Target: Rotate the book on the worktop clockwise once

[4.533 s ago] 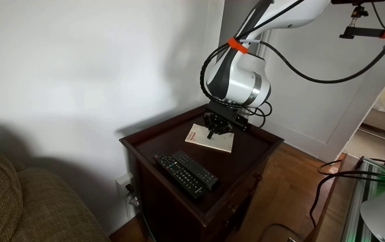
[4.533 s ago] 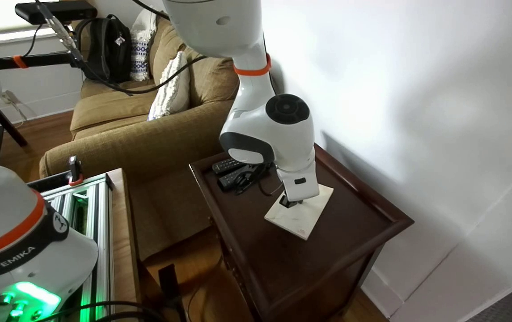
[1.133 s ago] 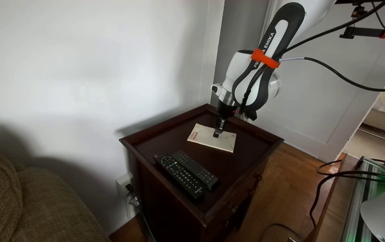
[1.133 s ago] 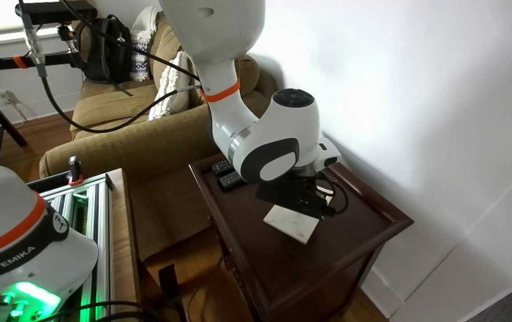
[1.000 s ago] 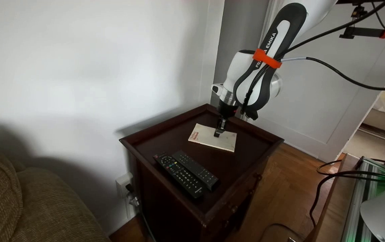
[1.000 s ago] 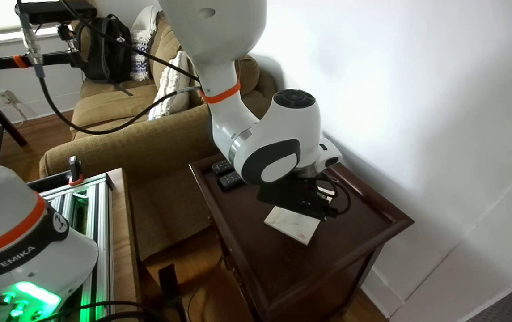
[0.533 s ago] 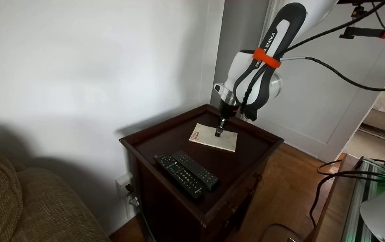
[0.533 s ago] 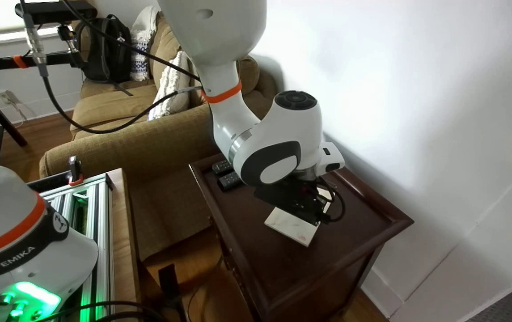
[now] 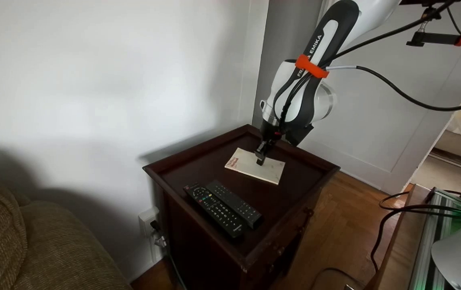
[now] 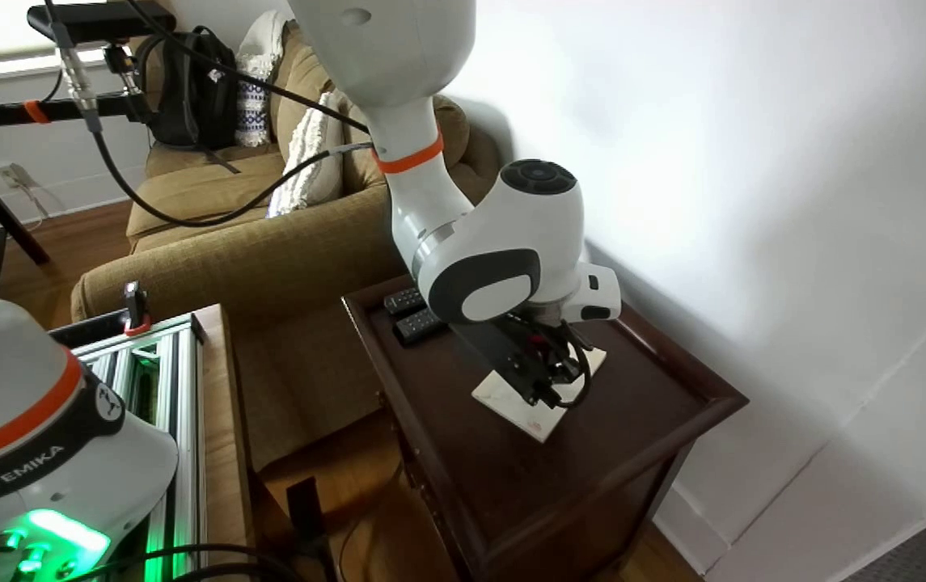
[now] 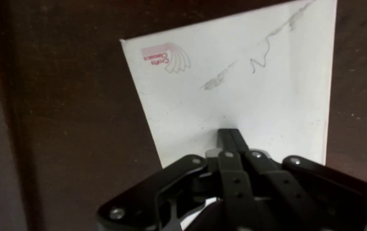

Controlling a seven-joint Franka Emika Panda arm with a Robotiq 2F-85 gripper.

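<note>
The book [image 9: 246, 164] is a thin cream-white rectangle lying flat on the dark reddish-brown worktop [image 9: 282, 197], with the worktop also in an exterior view [image 10: 471, 477]. It sits at an angle to the rim. The book also shows in an exterior view [image 10: 515, 408], partly hidden by the arm, and in the wrist view [image 11: 183, 112]. My gripper [image 9: 259, 162] points down onto the middle of the book's cover. In the wrist view the gripper's [image 11: 233, 130] fingertips are pressed together with nothing between them. They appear to touch the cover. In an exterior view the fingertips are hidden behind the gripper body.
Two black remote controls [image 9: 216, 211] lie side by side on the worktop, also in an exterior view [image 10: 418, 325]. A raised rim [image 9: 198, 153] edges the worktop. The white wall [image 9: 133, 80] stands close behind. A brown sofa [image 10: 268, 259] stands beside the table.
In the last half second my wrist has turned clockwise seen from above, and the book has turned slightly clockwise with it. Over the longer span the wrist has swung round a lot. The remotes have not moved.
</note>
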